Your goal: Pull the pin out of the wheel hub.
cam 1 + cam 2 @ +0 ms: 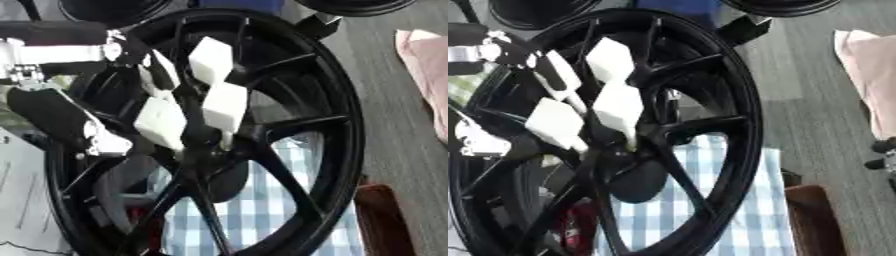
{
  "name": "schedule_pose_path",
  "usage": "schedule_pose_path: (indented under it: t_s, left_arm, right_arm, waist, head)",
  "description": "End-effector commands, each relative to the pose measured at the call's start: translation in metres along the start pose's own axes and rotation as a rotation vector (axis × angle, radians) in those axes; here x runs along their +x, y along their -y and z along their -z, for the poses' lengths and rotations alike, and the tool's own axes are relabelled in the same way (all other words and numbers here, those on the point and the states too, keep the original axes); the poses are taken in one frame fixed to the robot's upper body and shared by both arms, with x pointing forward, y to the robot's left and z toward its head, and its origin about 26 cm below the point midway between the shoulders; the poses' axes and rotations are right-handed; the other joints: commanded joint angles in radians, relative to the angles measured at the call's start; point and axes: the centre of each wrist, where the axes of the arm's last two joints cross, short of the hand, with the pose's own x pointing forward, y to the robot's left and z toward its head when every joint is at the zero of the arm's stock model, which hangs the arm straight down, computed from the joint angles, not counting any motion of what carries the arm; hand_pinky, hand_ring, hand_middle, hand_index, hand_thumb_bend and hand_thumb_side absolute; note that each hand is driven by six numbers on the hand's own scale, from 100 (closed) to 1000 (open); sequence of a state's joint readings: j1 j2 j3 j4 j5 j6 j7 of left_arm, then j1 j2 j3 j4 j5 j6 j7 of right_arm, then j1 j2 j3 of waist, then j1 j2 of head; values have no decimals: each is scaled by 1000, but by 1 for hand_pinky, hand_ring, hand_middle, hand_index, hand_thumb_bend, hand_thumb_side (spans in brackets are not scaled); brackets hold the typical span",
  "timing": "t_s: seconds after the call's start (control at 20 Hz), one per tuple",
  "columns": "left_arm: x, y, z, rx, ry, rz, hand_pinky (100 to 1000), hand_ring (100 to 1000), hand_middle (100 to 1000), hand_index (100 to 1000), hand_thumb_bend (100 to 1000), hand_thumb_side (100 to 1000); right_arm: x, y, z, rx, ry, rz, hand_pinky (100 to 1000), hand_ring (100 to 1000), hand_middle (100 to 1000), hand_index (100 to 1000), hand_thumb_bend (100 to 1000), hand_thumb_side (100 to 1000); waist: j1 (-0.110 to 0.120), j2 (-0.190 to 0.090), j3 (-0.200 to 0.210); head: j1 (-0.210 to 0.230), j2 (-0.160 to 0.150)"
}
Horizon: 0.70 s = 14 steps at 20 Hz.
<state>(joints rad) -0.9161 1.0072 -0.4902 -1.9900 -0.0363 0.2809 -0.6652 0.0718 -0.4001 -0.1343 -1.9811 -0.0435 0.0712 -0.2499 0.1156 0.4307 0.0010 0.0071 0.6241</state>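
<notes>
Left eye view: left hand [188, 100] reaches into black wheel hub [206, 150], white-tipped fingers [226, 106] spread wide left of the white blocks at its centre, not pinching the pin; pin itself hidden.

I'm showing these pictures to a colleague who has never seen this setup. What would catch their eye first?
The big black wheel fills most of the picture, standing over a blue-and-white checked cloth. Left of the white blocks at its centre, the left hand, with white-tipped fingers, comes in from the upper left and is spread open; the pin itself cannot be made out. A pink cloth lies at the right edge.
</notes>
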Motion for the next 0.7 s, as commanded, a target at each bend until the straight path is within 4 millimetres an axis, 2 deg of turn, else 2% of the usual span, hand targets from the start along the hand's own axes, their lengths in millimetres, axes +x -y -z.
schedule_pose_path:
  t_s: [0.05, 0.7]
  left_arm:
    - [4, -5, -4, 7, -10, 17, 719, 619, 725, 821, 430, 361]
    - [5, 0, 1, -21, -38, -3, 710, 619, 720, 815, 411, 339]
  right_arm:
    - [6, 1, 1, 5, 20, -2, 800, 568, 682, 612, 100, 688]
    - [6, 1, 0, 8, 20, 2, 800, 568, 683, 612, 100, 692]
  waist:
    - [4, -146, -2]
    - [2, -143, -5]
  head:
    - [2, -4]
    - [8, -5]
